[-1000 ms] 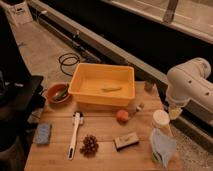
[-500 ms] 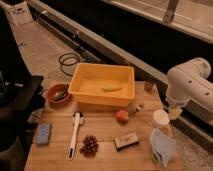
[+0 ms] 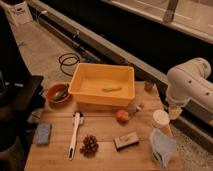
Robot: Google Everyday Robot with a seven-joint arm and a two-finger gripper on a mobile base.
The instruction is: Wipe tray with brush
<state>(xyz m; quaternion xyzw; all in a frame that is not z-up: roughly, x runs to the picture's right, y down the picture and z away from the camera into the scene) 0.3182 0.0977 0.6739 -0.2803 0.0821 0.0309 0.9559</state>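
The wooden table (image 3: 105,127) filled the lower part of the camera view, and the yellow-orange tray (image 3: 100,100) sat at its far edge, near the middle, with a small pale greenish piece (image 3: 111,89) lying on its floor. The robot's white arm (image 3: 189,80) bent in from the right, beyond the table's right edge and well apart from the tray. The gripper (image 3: 174,112) seemed to hang at the arm's lower end, just above a white round cup (image 3: 160,118). It stood open and empty. The brush (image 3: 75,134) lay flat on the table in front of the tray's left corner, its white handle running toward the near edge, with nothing touching it. Around it sat a bluish pouch (image 3: 161,146) at the right, an orange-red bowl (image 3: 49,93) left of the tray, a blue sponge (image 3: 43,133), a tan and black block (image 3: 126,141), a pine cone (image 3: 90,145) and a small orange fruit (image 3: 122,115). By this layout, the job had not begun: the brush was yet to be picked up, carried over the tray wall and swept across the floor, so every step remained.
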